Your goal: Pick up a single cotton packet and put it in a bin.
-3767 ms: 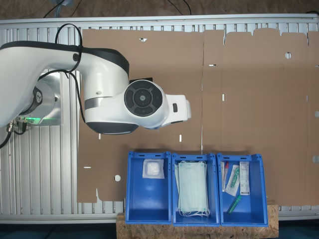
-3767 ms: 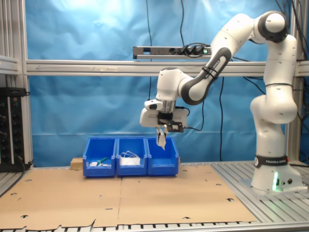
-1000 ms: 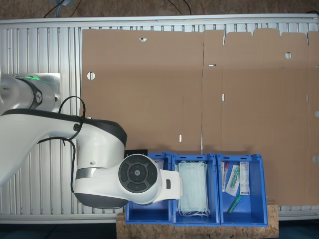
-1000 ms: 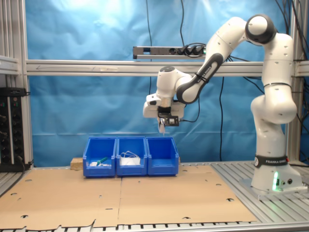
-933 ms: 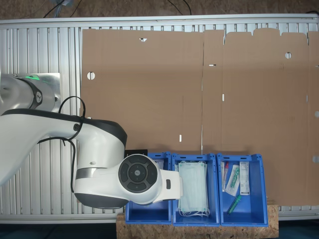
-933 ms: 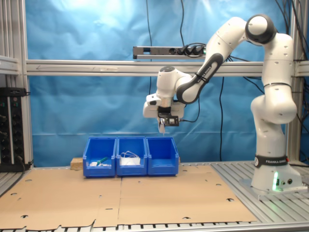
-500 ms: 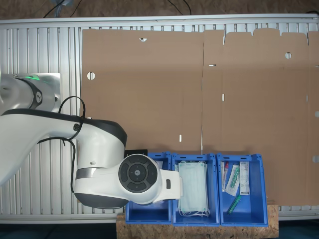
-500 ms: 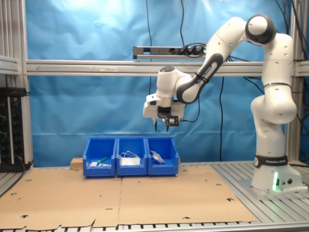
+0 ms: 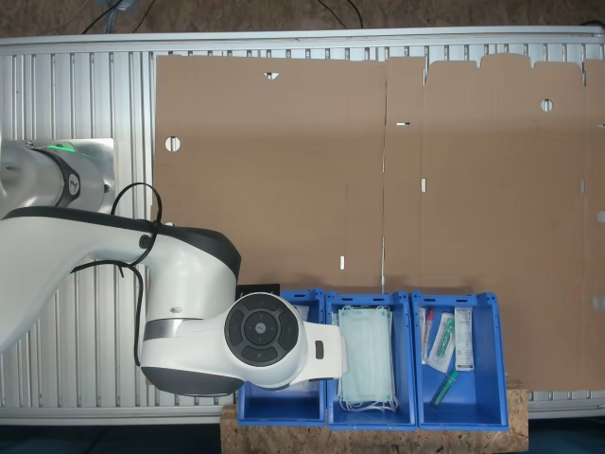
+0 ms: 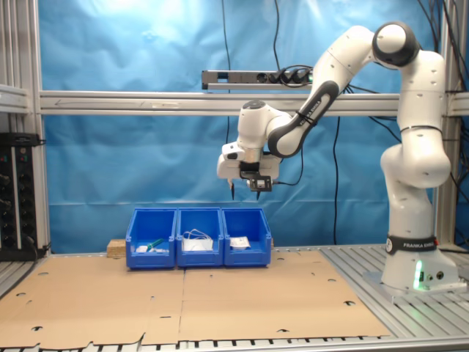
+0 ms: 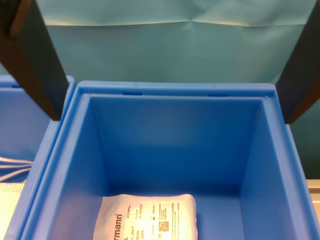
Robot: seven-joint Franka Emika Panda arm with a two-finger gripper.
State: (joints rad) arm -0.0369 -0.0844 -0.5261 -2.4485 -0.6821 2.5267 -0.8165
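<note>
The end effector (image 10: 242,192) hangs above the bin (image 10: 246,236) near the centre of the second exterior view, fingers (image 11: 31,60) spread and empty. The cotton packet (image 11: 146,219) lies flat on the bin's floor, at the wrist view's lower edge.

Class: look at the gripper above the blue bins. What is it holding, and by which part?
Nothing. The gripper hangs open above the bin; the cotton packet lies inside.
</note>
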